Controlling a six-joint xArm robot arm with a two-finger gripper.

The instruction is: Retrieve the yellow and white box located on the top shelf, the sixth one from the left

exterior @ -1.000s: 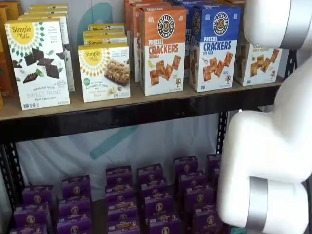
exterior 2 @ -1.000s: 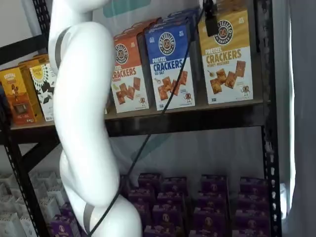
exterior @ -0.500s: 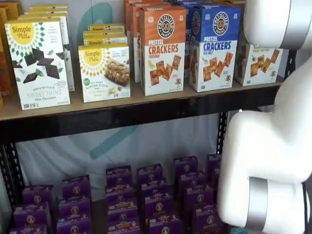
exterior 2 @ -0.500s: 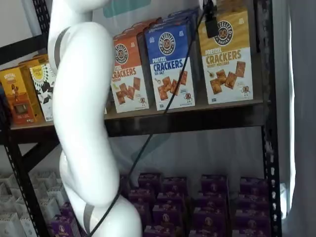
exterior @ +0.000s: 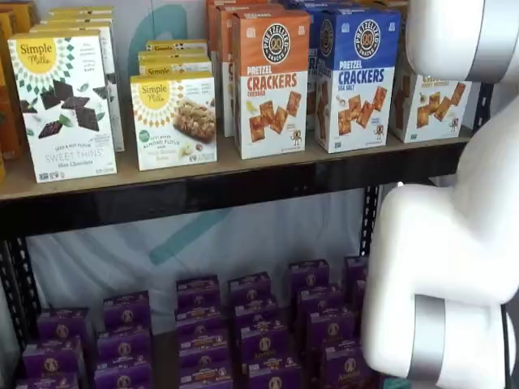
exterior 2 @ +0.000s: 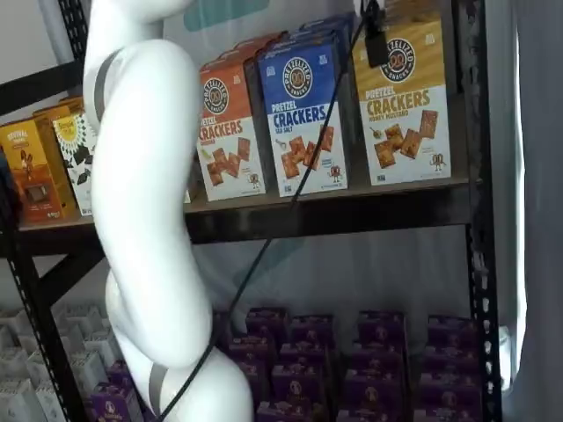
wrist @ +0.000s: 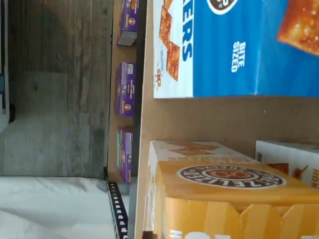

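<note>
The yellow and white box [exterior 2: 406,105] stands upright at the right end of the top shelf [exterior 2: 352,211], beside the blue carton [exterior 2: 303,114]. In a shelf view only its white lower front [exterior: 428,109] shows past my arm. The wrist view shows its yellow top with the round logo [wrist: 229,186] close up. My gripper [exterior 2: 376,40] shows only as a black finger with a cable, hanging in front of the box's yellow band. No gap and no grip on the box can be made out.
An orange carton [exterior: 272,81] and white Simple Mills boxes [exterior: 65,105] stand further left on the shelf. Purple boxes [exterior 2: 369,352] fill the lower level. A black post [exterior 2: 475,176] stands right of the yellow box. My white arm [exterior 2: 145,202] fills the left foreground.
My arm has shifted slightly; the black finger stays in front of the yellow box's upper band. The boxes have not moved.
</note>
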